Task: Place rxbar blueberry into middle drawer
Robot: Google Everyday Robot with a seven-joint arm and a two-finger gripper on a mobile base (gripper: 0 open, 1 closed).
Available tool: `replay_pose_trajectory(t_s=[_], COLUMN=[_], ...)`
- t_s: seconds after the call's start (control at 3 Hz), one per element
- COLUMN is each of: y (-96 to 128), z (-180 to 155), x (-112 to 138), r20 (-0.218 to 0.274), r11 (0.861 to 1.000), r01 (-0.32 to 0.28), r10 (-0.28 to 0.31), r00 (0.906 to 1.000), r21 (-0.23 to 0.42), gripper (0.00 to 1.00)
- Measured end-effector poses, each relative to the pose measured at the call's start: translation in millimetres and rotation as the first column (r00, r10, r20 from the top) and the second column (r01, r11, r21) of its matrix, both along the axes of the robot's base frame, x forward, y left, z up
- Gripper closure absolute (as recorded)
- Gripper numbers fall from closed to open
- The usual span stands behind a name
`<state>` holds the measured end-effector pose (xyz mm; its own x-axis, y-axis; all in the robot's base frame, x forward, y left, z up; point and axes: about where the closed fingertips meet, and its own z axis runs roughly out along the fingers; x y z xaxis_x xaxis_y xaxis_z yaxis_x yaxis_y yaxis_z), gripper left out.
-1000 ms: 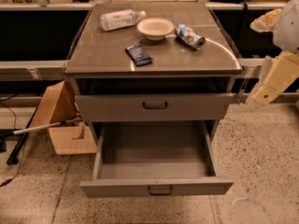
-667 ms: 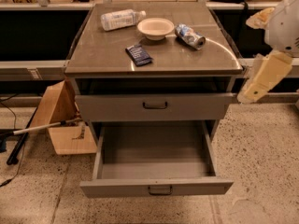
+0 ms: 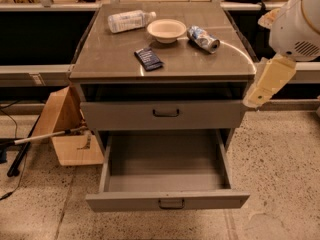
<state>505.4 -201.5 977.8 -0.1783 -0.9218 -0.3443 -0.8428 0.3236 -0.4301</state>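
Note:
The rxbar blueberry (image 3: 148, 59), a flat dark navy bar, lies on the cabinet top near its front middle. The middle drawer (image 3: 167, 201) is pulled out, with nothing showing inside it. My gripper (image 3: 256, 97) hangs at the right, a cream tapered piece beside the cabinet's right front corner above the height of the cabinet top. It is well away from the bar and above the open drawer's right side. Nothing shows in its hold.
On the cabinet top (image 3: 115, 59) also sit a clear plastic bottle (image 3: 129, 20) on its side, a white bowl (image 3: 166, 30) and a crushed blue-silver can (image 3: 203, 38). The upper drawer (image 3: 165, 114) is closed. A cardboard box (image 3: 67, 129) and a stick lie on the floor at left.
My arm and gripper have moved left, closer to the cabinet's right side. The bar, the drawers and the other objects have not moved.

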Motion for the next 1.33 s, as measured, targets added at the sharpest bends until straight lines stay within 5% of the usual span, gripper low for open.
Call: replay_pose_trajectory(t_s=[0.33, 1.33], y=[-0.6, 9.5], z=[-1.2, -34.7], x=[0.4, 80.8], r20=[0.011, 0.082], r11=[0.999, 0.984], r01=[-0.004, -0.043], r10=[0.004, 0.029], r00=[0.9999, 0.9962], r21=[0.032, 0.173], gripper=[0.0, 0.0])
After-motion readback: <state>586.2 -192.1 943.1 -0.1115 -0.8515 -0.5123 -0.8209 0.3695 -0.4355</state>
